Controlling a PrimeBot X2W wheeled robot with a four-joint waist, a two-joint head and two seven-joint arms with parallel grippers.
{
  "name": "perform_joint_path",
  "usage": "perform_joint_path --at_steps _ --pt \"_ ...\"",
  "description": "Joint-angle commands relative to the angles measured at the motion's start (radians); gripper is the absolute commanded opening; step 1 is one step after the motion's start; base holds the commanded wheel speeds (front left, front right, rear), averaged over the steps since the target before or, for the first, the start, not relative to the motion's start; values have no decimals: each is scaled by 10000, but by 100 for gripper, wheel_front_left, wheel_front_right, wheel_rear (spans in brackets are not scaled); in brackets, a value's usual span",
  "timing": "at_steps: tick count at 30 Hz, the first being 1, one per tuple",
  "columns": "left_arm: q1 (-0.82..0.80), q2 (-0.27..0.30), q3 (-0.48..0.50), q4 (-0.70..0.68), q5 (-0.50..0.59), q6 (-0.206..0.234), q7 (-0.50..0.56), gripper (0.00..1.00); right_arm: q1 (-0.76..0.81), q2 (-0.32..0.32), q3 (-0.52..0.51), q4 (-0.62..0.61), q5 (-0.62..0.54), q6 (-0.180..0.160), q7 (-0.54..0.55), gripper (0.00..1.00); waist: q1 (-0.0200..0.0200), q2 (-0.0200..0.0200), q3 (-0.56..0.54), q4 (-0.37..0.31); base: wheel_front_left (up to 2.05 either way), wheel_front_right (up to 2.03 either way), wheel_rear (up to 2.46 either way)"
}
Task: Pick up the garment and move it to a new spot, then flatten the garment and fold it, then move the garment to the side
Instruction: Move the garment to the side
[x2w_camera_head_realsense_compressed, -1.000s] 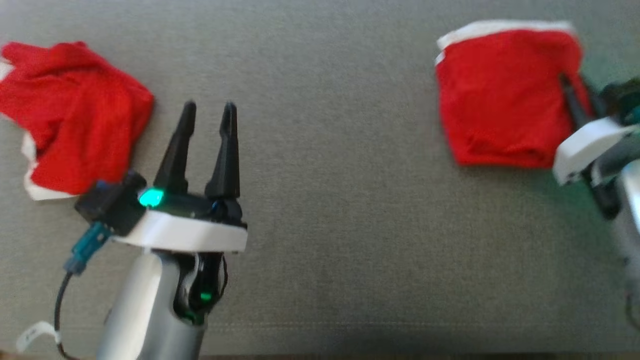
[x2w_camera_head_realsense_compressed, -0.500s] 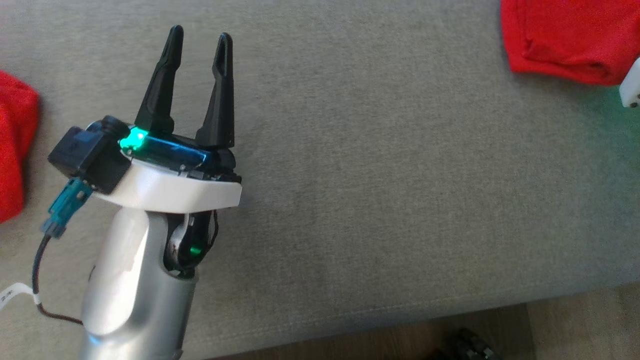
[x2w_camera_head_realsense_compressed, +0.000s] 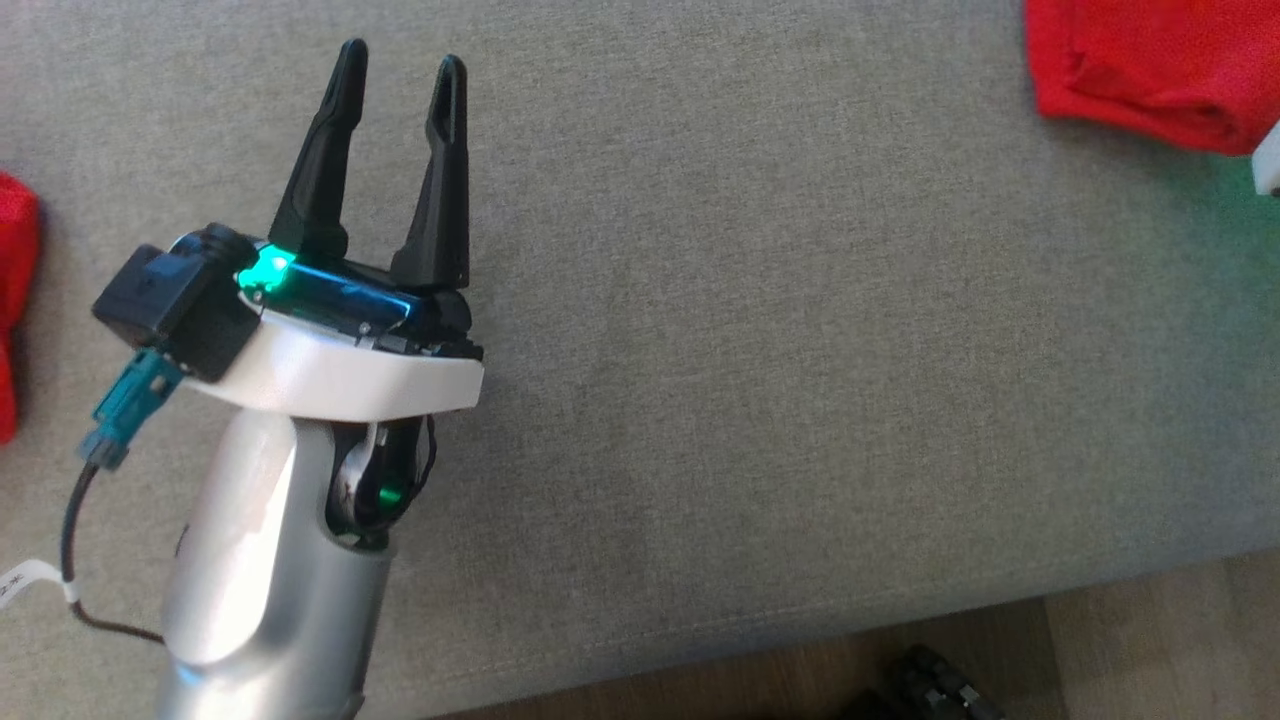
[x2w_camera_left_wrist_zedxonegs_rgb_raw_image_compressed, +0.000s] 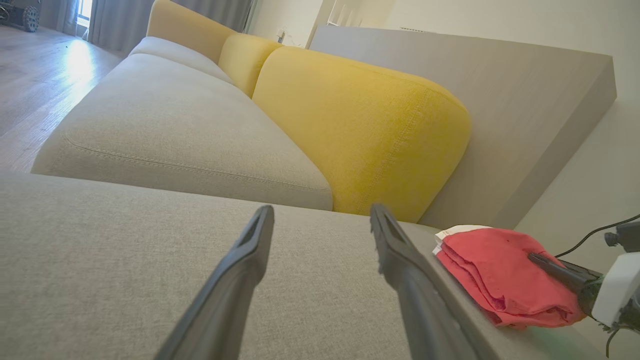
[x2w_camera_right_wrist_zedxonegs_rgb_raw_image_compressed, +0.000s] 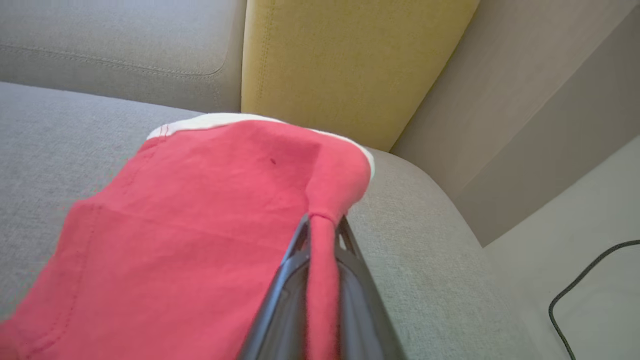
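Right wrist view: right gripper (x2w_camera_right_wrist_zedxonegs_rgb_raw_image_compressed: 322, 226) pinches a thin fold of the garment (x2w_camera_right_wrist_zedxonegs_rgb_raw_image_compressed: 190, 215), which may slip and unfold if dragged; left gripper (x2w_camera_head_realsense_compressed: 400, 62) gapes wide, empty.

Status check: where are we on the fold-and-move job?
Folding looks done: the garment lies as a compact folded stack on the grey cushion. In hand: the right claw is shut on a pinch of its red cloth. The left claw is open and empty. Left: probably only setting it at the side and letting go.
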Motion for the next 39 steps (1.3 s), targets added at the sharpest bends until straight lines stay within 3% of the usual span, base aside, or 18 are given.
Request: perform_joint_path --at_steps 1,7,8,9,10,11,21,29,35,39 --pt "-29 70 303 -335 17 -48 -49 100 -2 -57 -116 -347 -52 -9 32 0 0 0 -34 32 0 0 0" --pt "42 70 275 -340 -70 -25 -49 100 58 156 -603 -317 -497 -9 47 0 0 0 -126 143 0 0 0" --pt "55 70 277 -338 -78 -19 -49 100 63 178 -640 -326 -554 -9 11 29 0 0 -142 157 0 0 0" --pt "70 70 283 -334 -87 -14 -49 100 62 212 -679 -339 -594 -9 -53 93 0 0 -167 174 0 0 0" --pt "70 70 283 -334 -87 -14 -49 100 62 212 -679 -339 -594 -9 -53 93 0 0 -167 174 0 0 0" --pt "89 70 291 -322 -99 -10 -49 100 55 300 -758 -321 -553 -9 -61 100 0 0 -209 187 0 0 0" --pt "510 70 281 -218 -459 156 -49 100 31 731 -707 -860 -863 -9 -67 100 0 0 -1128 522 0 0 0" --pt "927 70 297 -233 -890 456 -49 100 546 1422 566 -1977 -310 -9 -416 100 0 0 -2327 1247 0 0 0" --pt "1421 70 424 -236 -985 682 -49 100 1621 1865 1651 -2587 360 -9 -970 100 0 0 -3230 1769 0 0 0" --pt "1822 70 543 -233 -987 810 -49 100 2566 2259 1839 -2755 643 -9 -1254 100 0 0 -3725 2054 0 0 0"
